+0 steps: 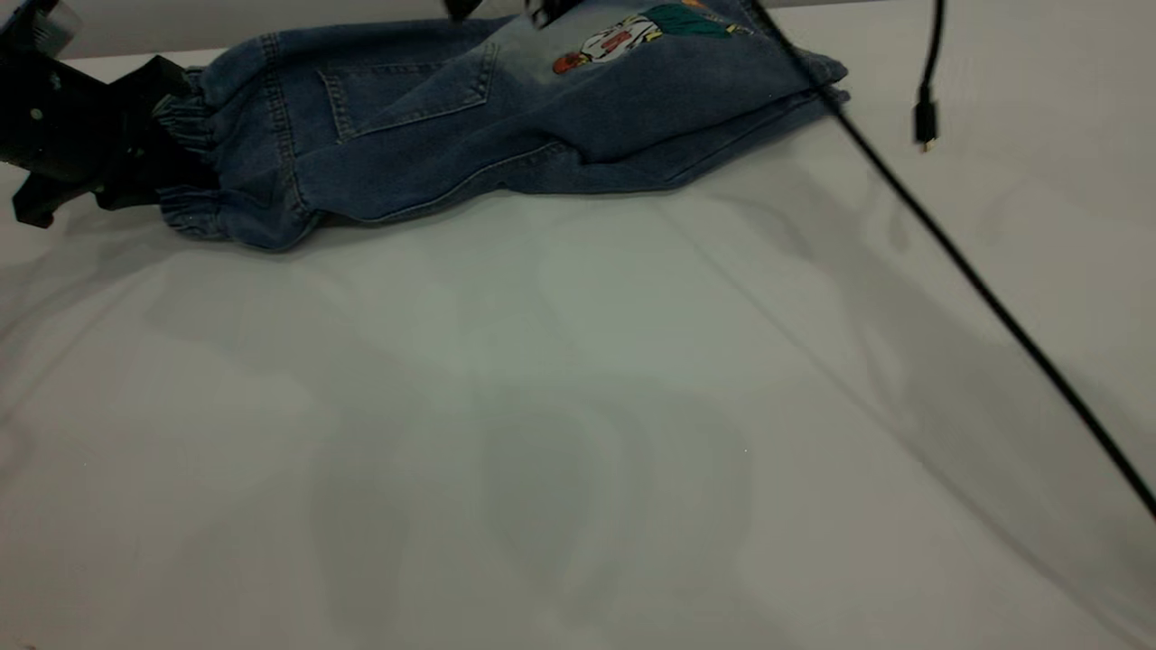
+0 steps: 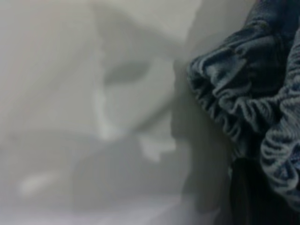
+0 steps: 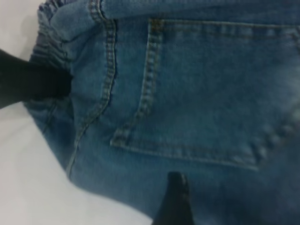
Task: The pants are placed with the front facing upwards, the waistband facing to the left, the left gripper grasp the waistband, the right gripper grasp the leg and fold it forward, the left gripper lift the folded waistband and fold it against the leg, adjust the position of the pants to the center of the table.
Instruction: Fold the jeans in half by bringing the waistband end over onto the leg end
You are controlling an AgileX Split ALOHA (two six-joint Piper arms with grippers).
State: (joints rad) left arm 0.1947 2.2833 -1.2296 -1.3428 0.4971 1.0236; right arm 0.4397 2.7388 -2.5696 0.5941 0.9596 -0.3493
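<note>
Pants (image 1: pixel 470 126) lie folded lengthwise along the upper edge of the exterior frame, well back from the wide bare stretch of worktop (image 1: pixel 560 433) that fills the lower and middle parts of it. A black cable (image 1: pixel 975 280) slants across the right side, from the top down to the right edge, and a second short cable with a plug (image 1: pixel 925 117) hangs at the upper right. Back pocket and cartoon print (image 1: pixel 632 36) face up. The leg (image 1: pixel 722 99) reaches toward the upper right, its hem edges stacked. The waistband (image 1: pixel 185 162) is at the upper left, bunched and crinkled, and my left pincer (image 1: pixel 135 153) is clamped on it there; my left wrist view shows the gathers (image 2: pixel 243 103) pressed close against a dark finger. My right pincer (image 1: pixel 501 9) hangs at the top edge above the denim; it is open wide.
</note>
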